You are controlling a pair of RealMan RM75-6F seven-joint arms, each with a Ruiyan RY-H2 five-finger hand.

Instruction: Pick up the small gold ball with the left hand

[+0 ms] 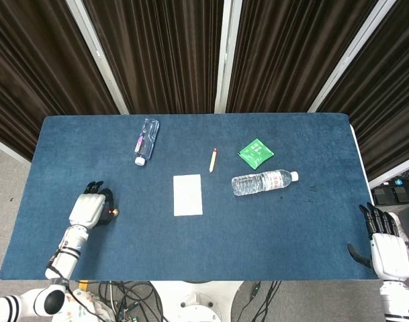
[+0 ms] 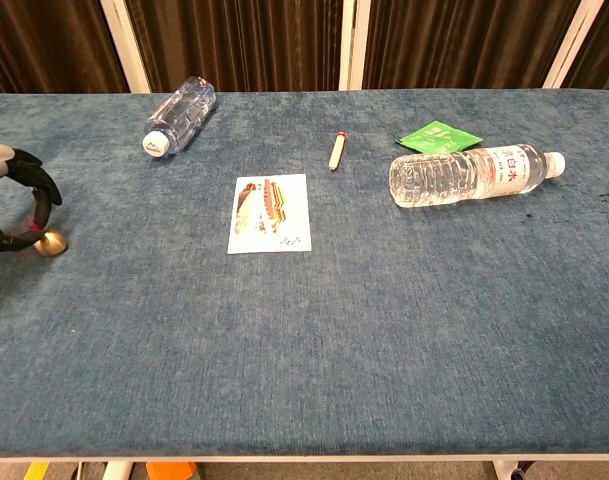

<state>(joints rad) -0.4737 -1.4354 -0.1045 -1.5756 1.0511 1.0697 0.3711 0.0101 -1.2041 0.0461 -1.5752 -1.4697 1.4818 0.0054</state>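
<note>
The small gold ball [image 1: 113,212] [image 2: 51,243] is at the fingertips of my left hand [image 1: 88,209] [image 2: 12,205], near the table's left front. The hand pinches it between the dark fingertips, with a thin red loop beside it. The ball hangs very low over the blue cloth; I cannot tell whether it touches. Most of the left hand is cut off by the frame edge in the chest view. My right hand [image 1: 387,245] stays off the table's near right corner, fingers apart and holding nothing.
On the blue table [image 1: 271,221] lie a clear bottle [image 1: 146,140] at the back left, a picture card [image 1: 188,194] in the middle, a pencil [image 1: 213,159], a green packet [image 1: 255,153] and a larger water bottle [image 1: 263,182] to the right.
</note>
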